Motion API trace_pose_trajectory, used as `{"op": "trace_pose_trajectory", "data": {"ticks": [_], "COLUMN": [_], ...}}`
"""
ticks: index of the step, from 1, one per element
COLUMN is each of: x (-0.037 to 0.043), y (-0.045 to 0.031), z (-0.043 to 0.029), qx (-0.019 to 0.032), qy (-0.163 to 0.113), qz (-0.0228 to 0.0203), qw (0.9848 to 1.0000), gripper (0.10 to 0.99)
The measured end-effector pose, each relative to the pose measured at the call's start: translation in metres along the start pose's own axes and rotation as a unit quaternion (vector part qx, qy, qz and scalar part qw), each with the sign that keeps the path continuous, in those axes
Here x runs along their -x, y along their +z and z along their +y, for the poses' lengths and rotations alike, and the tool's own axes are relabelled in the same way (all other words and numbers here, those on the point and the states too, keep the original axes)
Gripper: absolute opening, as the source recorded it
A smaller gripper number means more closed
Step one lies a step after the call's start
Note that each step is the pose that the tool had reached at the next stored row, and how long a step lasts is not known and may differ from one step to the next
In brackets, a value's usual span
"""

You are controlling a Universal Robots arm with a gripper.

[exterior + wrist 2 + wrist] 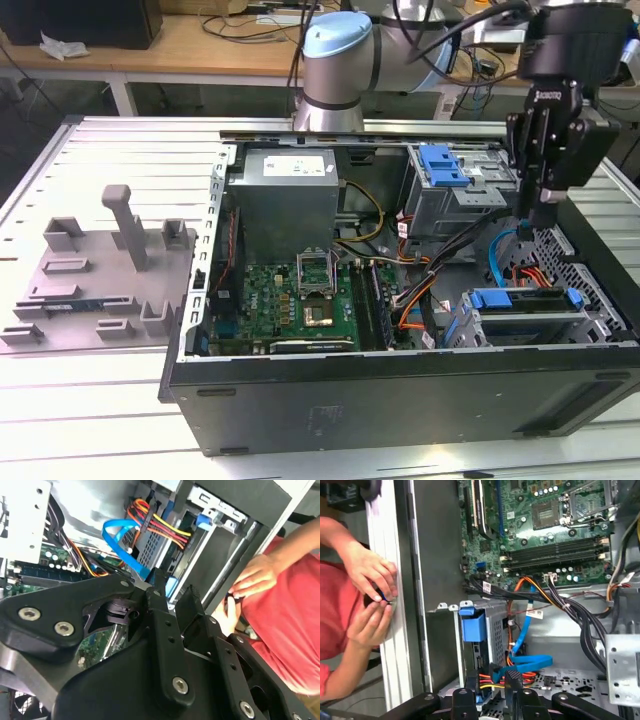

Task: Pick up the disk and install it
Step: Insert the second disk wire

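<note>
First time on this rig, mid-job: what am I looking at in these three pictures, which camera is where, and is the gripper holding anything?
The exterior view stands off the arm, a grey-and-blue jointed robot. It looks over an open computer case on a ribbed metal table. A grey fixture plate lies at the exterior view's left. The black gripper hangs over the drive cages at the exterior view's right.

Both wrist views ride on the arm and look past the gripper into the case, at the motherboard and cables. I see nothing held. The disk, with its blue frame, seems to sit in the lower cage beneath the gripper. In both wrist views, a person's hands are at the case's edge.
</note>
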State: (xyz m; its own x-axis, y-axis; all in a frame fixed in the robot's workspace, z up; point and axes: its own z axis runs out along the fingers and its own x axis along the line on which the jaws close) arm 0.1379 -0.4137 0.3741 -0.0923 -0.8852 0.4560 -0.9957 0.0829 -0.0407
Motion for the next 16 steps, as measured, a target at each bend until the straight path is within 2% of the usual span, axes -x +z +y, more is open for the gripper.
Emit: {"op": "trace_pose_trajectory", "data": {"ticks": [1,6,10,16], "x": [0.0005,0.0028,0.0039,0.0051], "y": [0.0007,0.0053,0.0078,0.0100], "z": [0.0011,0.0021,0.0040,0.0051], "qx": [-0.0002,-0.0027,-0.0079,-0.0090], "qy": [0.000,-0.005,-0.015,-0.017], "qz": [0.0012,0.0013,0.0010,0.0010], "qw": [1.0000,1.0000,0.9999,0.9998], "gripper": [0.365,0.365,0.365,0.349]}}
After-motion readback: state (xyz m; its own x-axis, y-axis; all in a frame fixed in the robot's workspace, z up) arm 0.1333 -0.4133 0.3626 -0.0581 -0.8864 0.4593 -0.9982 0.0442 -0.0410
